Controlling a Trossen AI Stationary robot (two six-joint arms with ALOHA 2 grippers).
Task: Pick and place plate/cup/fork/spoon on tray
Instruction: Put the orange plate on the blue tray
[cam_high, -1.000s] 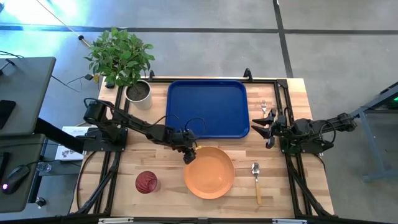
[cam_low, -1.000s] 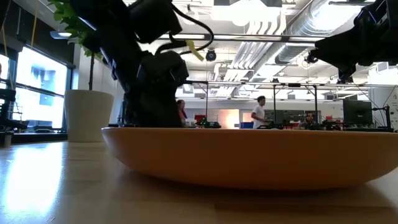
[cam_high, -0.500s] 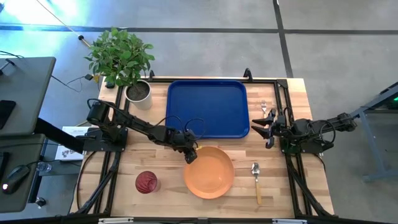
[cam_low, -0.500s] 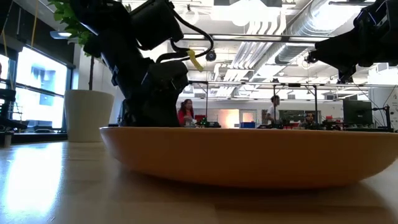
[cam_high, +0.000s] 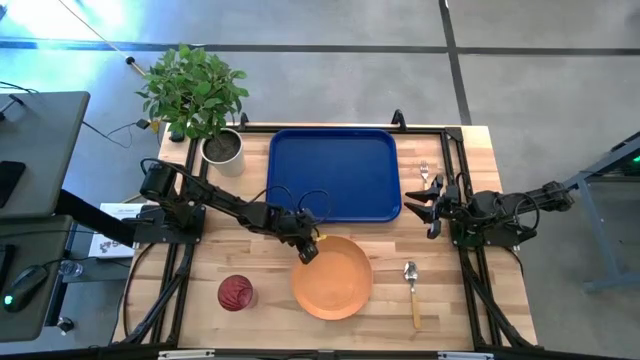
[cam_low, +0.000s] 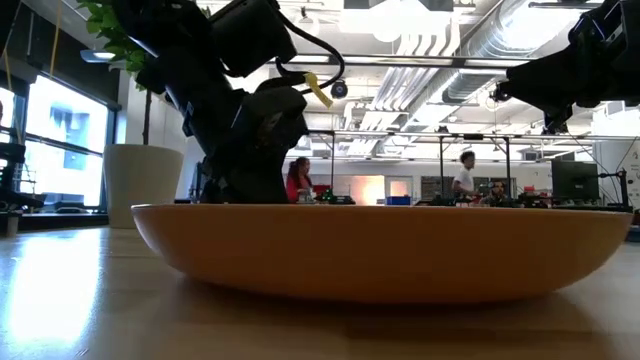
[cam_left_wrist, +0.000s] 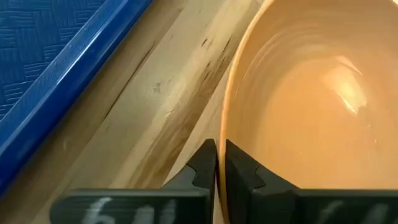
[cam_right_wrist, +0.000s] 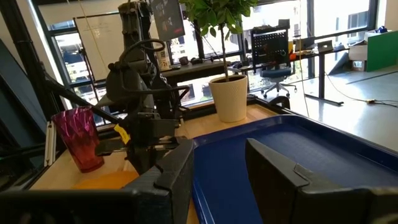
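The orange plate (cam_high: 335, 285) rests on the table in front of the blue tray (cam_high: 333, 175). My left gripper (cam_high: 308, 252) is shut on the plate's far left rim. The dark red cup (cam_high: 236, 293) stands near the table's front left. The spoon (cam_high: 411, 285) lies flat to the right of the plate, and the fork (cam_high: 424, 172) lies beside the tray's right edge. My right gripper (cam_high: 418, 207) hovers open just right of the tray, touching nothing. My left gripper pinches the plate's rim (cam_left_wrist: 222, 146) at its far left between its two fingers. One finger (cam_left_wrist: 242, 177) is inside the plate and the other (cam_left_wrist: 200, 174) outside. The fingers slant down from the table's left and far side. The plate's base is on the table.
A potted plant (cam_high: 222, 148) in a pale pot stands at the far left corner, behind the left arm. Bare wood lies between the tray's near rim (cam_left_wrist: 56, 93) and the plate. People move in the room beyond the table.
My left gripper has shut and taken hold of the plate's rim. The plate has shifted a little toward the table's left. My right gripper has kept still.
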